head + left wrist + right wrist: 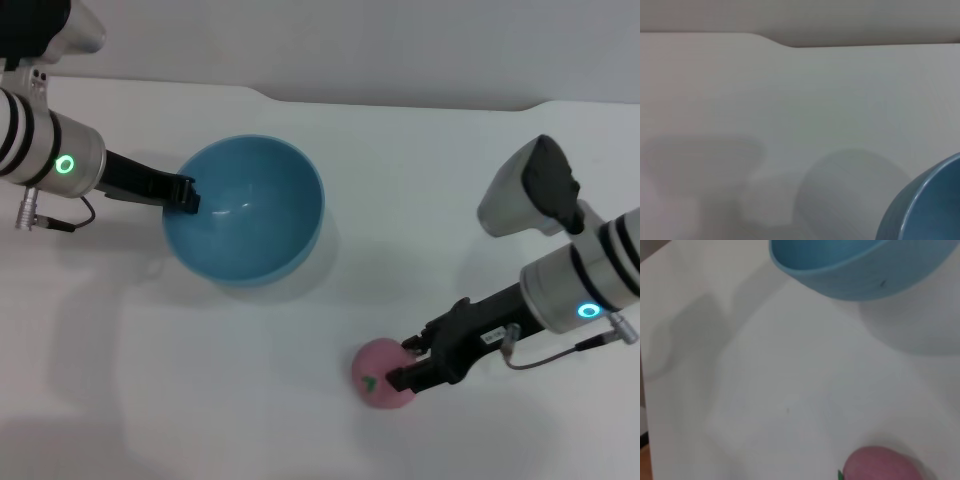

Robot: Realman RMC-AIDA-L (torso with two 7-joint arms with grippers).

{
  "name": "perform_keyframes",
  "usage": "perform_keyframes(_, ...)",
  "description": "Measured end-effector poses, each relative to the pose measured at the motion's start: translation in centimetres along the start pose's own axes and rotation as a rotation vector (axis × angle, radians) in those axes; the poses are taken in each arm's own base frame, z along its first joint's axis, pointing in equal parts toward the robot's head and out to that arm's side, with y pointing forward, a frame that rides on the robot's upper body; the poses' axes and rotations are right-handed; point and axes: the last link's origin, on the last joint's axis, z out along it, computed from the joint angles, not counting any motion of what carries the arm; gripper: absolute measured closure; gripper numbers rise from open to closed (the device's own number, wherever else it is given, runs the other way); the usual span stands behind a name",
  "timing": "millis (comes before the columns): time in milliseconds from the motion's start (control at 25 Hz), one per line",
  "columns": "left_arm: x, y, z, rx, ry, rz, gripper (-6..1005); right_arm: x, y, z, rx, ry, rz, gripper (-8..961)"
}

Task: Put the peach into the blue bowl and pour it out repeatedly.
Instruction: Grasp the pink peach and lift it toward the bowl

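Observation:
The blue bowl (pixel 245 210) is at the left centre, tilted, with its opening facing me and nothing inside. My left gripper (pixel 184 193) is shut on the bowl's left rim and holds it a little above the table. Part of the bowl's rim shows in the left wrist view (pixel 925 205), and its underside shows in the right wrist view (pixel 860 265) with a shadow beneath. The pink peach (pixel 380 374) lies on the table at the front right, also seen in the right wrist view (pixel 880 465). My right gripper (pixel 407 364) is part open at the peach's right side.
The white table (pixel 250 400) has a back edge with a step in it (pixel 265 95) behind the bowl. The bowl's shadow falls on the table under and in front of it.

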Motion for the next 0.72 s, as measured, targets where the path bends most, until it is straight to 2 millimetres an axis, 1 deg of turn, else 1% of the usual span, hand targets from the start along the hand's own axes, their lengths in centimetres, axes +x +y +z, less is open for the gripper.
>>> perform_keyframes(160, 0.1, 0.1, 0.0, -0.002, -0.001, 0.003, 1000, -0.4, 0.4, 1.1, 0.003, -0.030, 0.004, 427)
perform_keyframes(280, 0.2, 0.3, 0.1, -0.003, -0.002, 0.010, 1000, -0.3, 0.6, 1.6, 0.009, -0.017, -0.017, 435)
perform_keyframes(480, 0.4, 0.5, 0.0, -0.001, 0.007, 0.020, 1000, -0.2, 0.5, 1.6, 0.022, -0.016, -0.026, 449)
perform_keyframes(720, 0.9, 0.7, 0.2, 0.003, 0.024, 0.031, 1000, -0.2, 0.2, 0.1, 0.010, -0.139, 0.037, 684)
